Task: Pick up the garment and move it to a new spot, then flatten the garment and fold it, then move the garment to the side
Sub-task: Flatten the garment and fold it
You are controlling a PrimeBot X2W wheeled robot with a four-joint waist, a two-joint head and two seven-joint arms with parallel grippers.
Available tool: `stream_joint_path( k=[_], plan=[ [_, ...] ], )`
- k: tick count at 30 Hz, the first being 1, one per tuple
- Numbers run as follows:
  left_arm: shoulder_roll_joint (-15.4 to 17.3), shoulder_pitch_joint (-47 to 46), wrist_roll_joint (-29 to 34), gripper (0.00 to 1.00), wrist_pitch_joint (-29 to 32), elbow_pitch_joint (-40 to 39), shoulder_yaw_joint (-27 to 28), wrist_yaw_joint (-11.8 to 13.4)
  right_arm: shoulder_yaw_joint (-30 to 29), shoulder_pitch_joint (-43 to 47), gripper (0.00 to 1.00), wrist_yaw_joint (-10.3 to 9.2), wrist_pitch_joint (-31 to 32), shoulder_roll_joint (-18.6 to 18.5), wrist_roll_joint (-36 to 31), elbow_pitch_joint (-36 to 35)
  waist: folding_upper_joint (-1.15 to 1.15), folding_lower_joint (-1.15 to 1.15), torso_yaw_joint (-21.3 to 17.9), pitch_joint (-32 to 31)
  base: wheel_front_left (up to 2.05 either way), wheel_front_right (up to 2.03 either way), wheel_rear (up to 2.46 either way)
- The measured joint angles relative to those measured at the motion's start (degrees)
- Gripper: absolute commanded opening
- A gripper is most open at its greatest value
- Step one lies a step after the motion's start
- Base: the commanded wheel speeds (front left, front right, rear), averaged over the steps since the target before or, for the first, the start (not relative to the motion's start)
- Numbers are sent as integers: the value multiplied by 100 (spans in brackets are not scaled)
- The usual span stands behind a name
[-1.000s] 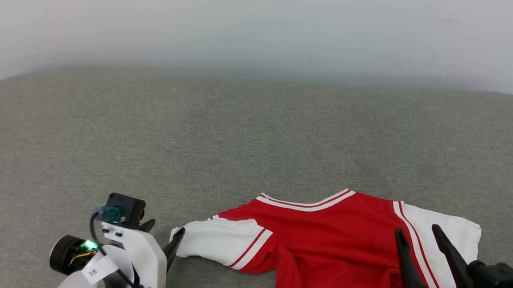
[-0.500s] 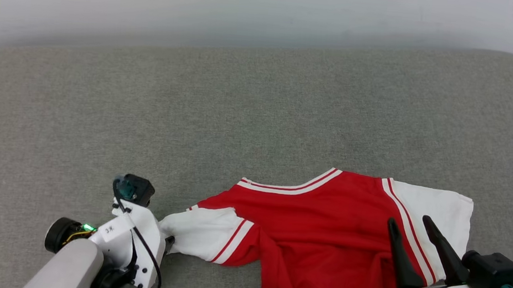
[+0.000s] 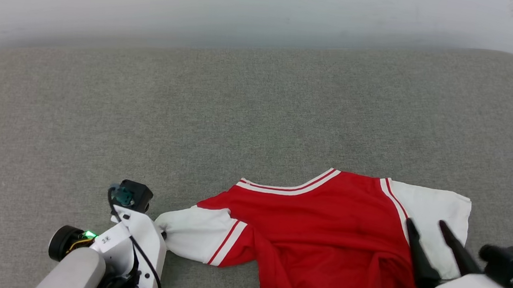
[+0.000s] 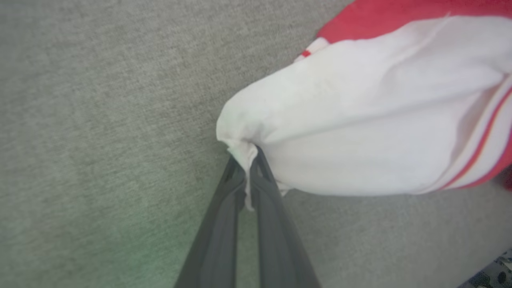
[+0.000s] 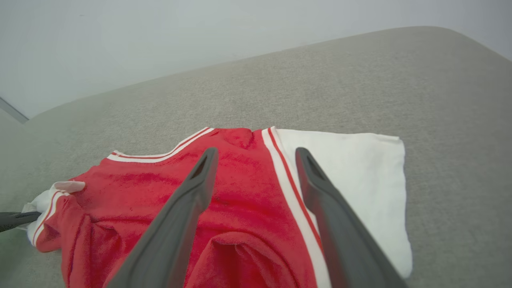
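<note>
Left tool now pinches crumpled red garment by white sleeve.

My left claw is dark grey; at its tip the garment has a white sleeve, red-striped, beyond it plain red, on mottled grey upholstery.

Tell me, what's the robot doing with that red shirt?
The red jersey lies crumpled on the grey cushion. The robot's left hand is pinched shut on the tip of one white sleeve. Its right hand is open over the other shoulder. The jersey is not flattened yet.
</note>
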Motion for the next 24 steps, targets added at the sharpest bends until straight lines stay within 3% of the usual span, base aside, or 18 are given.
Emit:
stream_joint_path(
  k=[6, 13, 18, 24],
  plan=[
    [-99, 275, -4, 0, -1038, -238, 320, 242, -736, -499, 100, 0, 421, -259, 163, 694, 0, 1, 82, -105, 0, 0, 0],
    [-198, 538, 85, 0, -1995, -795, 542, 463, -1229, -1228, 100, 0, 1663, -890, 477, 1913, 0, 1, 299, -127, 0, 0, 0],
    [-233, 549, 213, 0, -2321, -1230, 528, 531, -1250, -1801, 100, 0, 2516, -1278, 499, 2533, 0, 1, 488, -21, 0, 0, 0],
    [-245, 451, 324, 0, -2465, -1618, 486, 533, -1039, -2319, 100, 0, 3119, -1550, 454, 2997, 0, 1, 664, 229, 0, 0, 0]
  ],
)
